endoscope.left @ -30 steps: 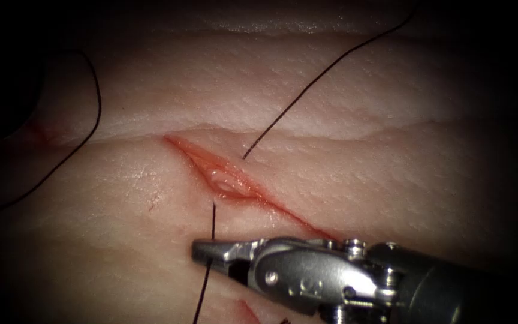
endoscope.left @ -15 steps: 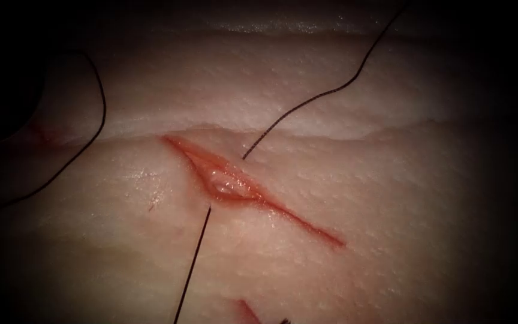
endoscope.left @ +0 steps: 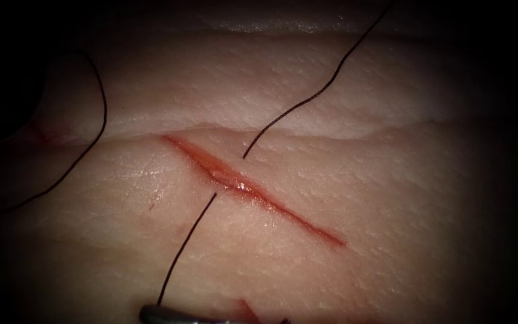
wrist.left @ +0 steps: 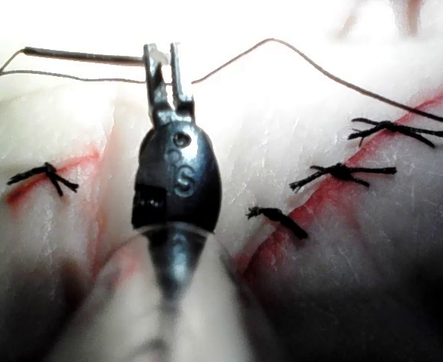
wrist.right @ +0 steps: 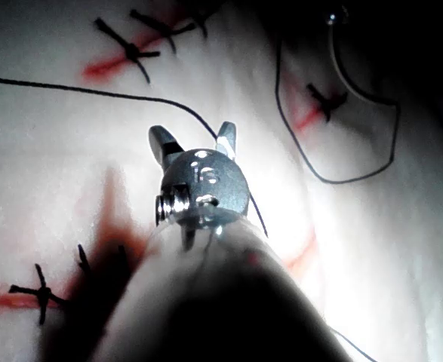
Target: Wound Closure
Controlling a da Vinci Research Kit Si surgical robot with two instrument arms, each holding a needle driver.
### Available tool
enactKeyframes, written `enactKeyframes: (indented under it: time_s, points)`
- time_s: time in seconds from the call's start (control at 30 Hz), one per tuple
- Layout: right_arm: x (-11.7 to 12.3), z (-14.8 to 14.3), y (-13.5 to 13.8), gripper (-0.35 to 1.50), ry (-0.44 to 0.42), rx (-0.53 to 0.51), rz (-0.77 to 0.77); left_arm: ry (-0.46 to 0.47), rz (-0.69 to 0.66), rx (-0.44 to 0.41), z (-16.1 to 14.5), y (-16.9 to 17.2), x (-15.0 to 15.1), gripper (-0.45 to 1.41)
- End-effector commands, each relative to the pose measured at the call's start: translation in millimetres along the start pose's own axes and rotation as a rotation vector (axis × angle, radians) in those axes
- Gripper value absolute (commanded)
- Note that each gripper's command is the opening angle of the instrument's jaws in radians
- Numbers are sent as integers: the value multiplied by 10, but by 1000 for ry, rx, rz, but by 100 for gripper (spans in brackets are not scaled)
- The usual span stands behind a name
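Gripping what looked like the needle [wrist.left: 81,55] near one end, the left tool [wrist.left: 164,56] had its jaws narrowed tight on it above the tissue [endoscope.left: 391,180], the needle clear of the flesh, while the right tool [wrist.right: 193,139] stood with its jaws spread apart and held nothing. The thread [endoscope.left: 301,105] went into the tissue just right of the cut [endoscope.left: 253,192], came out just left of it, and ran down to a metal tip [endoscope.left: 166,312] whose arm could not be told. Red fluid [endoscope.left: 235,183] glistened in the cut, and knotted stitches [wrist.left: 342,172] sat on other cuts nearby.
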Motion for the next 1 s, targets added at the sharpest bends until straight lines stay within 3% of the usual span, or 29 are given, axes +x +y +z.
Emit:
enactKeyframes:
  time_s: [0.03,0.2,0.4,0.67,0.8,0.83,0.9,0.97,1.0]
  points:
    - [-9,0,20,133,-6,-18,-6,1,0,-1,6,2,-6,-45]
    - [-42,-6,43,131,-42,-52,-18,1,0,-1,6,2,-6,-45]
    - [-85,16,60,131,-85,-91,-25,1,1,-4,7,3,-6,-45]
    - [-125,44,66,136,-135,-108,-40,1,1,-4,6,3,-6,-45]
    - [-138,54,61,126,-143,-97,-54,1,1,-4,6,3,-6,-45]
    - [-139,55,60,116,-143,-98,-56,1,1,-4,6,3,-6,-45]
    - [-142,55,58,58,-144,-95,-60,1,1,-4,6,3,-6,-45]
    - [-141,55,57,-16,-139,-92,-61,1,1,-4,6,2,-6,-45]
    - [-140,55,56,-35,-121,-84,-60,1,1,-4,6,2,-6,-45]
